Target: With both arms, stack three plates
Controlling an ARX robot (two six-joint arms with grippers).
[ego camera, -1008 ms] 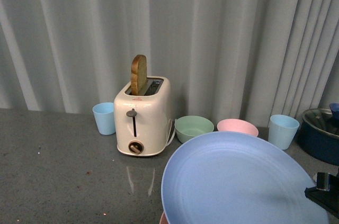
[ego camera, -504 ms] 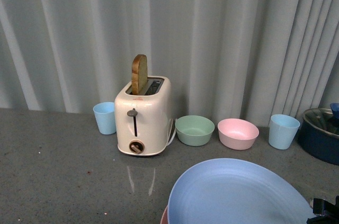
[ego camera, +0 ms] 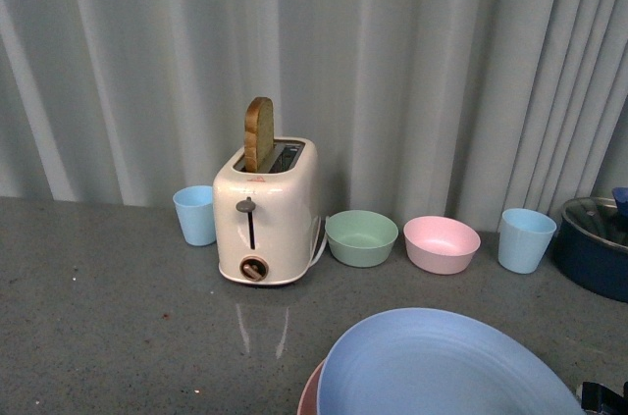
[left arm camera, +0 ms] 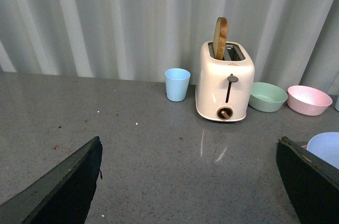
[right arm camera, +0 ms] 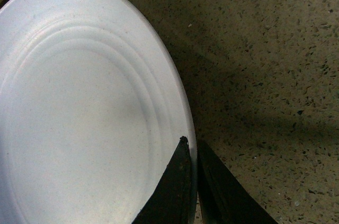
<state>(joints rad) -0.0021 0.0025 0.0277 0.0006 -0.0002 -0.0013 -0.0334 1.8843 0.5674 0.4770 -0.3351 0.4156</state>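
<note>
Looking from the front, the light blue plate sits low at the near right over a sliver of the pink plate, so I'd say it wants lowering level and centred before release. From the left wrist, the left pincer hangs spread wide and empty above bare counter, near nothing. Only the right wrist shows the right pincer nipped on that plate's rim, one finger above, one below.

Matte blue plate, glossy cream toaster, speckled grey stone-like countertop
</note>
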